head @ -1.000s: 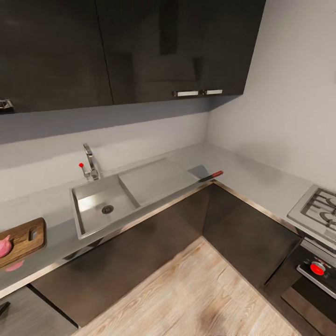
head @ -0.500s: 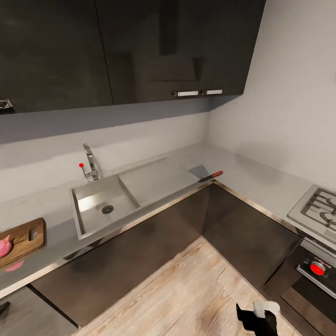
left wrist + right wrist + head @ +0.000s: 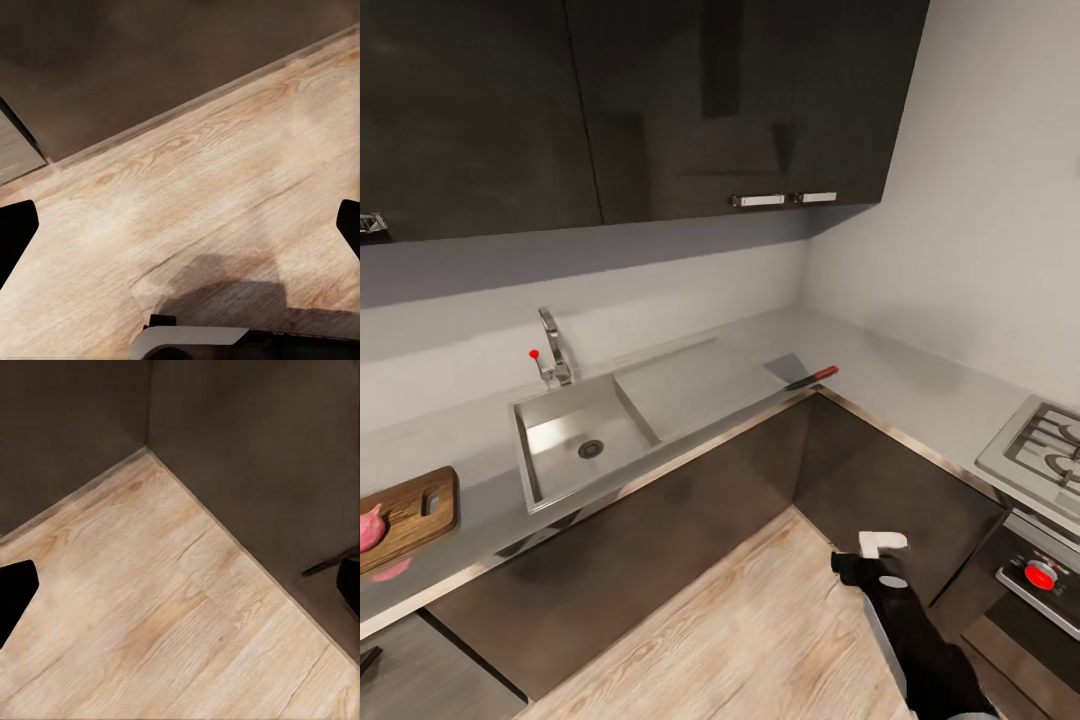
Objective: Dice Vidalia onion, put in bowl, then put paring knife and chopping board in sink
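The chopping board [image 3: 415,508] lies on the grey countertop [image 3: 920,385] at the far left, and the pinkish Vidalia onion [image 3: 369,528] rests on its near end, cut off by the picture's edge. To its right, the steel sink [image 3: 560,430] holds nothing but its drain. A slim paring knife [image 3: 812,378] with a dark blade and red handle lies at the countertop's inner corner. My right gripper [image 3: 865,557] hangs open over the wooden floor, well below and in front of the knife. In the wrist views, the left gripper [image 3: 180,229] and right gripper [image 3: 182,589] both stand open above floorboards. The bowl is out of view.
Dark base cabinets [image 3: 690,520] run under both legs of the L-shaped counter. A gas hob [image 3: 1040,445] and an oven with a red knob [image 3: 1040,575] stand at the right. The chrome tap [image 3: 555,350] rises behind the sink. Dark wall cupboards [image 3: 660,100] hang above.
My right arm has risen into the head view from the bottom right, moving up and a little left. Nothing on the counter has moved.
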Controlling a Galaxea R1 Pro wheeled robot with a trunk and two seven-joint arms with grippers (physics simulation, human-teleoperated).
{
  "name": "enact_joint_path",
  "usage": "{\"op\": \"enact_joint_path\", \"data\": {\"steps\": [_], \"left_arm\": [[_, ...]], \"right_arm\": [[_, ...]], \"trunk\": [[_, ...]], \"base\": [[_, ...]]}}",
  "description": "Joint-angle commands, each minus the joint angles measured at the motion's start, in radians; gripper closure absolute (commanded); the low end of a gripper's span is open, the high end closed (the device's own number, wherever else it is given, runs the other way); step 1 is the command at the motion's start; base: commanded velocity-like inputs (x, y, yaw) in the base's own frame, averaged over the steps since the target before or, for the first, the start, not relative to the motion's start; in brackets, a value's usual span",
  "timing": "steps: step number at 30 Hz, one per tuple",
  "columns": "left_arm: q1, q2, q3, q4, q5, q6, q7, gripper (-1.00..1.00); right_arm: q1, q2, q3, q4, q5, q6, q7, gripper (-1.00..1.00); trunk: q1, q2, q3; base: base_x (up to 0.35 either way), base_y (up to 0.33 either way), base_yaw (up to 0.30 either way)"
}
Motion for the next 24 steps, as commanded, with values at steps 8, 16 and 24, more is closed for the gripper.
{"op": "enact_joint_path", "data": {"steps": [8, 16, 24], "left_arm": [[0.000, 0.000, -0.008, 0.001, 0.009, -0.003, 0.004, -1.00], [0.000, -0.001, -0.009, 0.001, 0.009, -0.003, 0.004, -1.00], [0.000, -0.002, -0.020, 0.001, 0.009, -0.002, 0.004, -1.00]], "right_arm": [[-0.246, 0.041, 0.021, -0.002, 0.007, 0.191, -0.061, -1.00], [-0.532, 0.041, 0.023, 0.001, 0.008, 0.341, -0.093, -1.00], [-0.736, 0.028, 0.021, 0.043, 0.009, 0.420, -0.102, -1.00]], "trunk": [[0.001, -0.002, -0.002], [0.001, -0.002, -0.002], [0.001, -0.002, -0.002]], "base": [[0.000, 0.000, 0.000], [0.000, 0.000, 0.000], [0.000, 0.000, 0.000]]}}
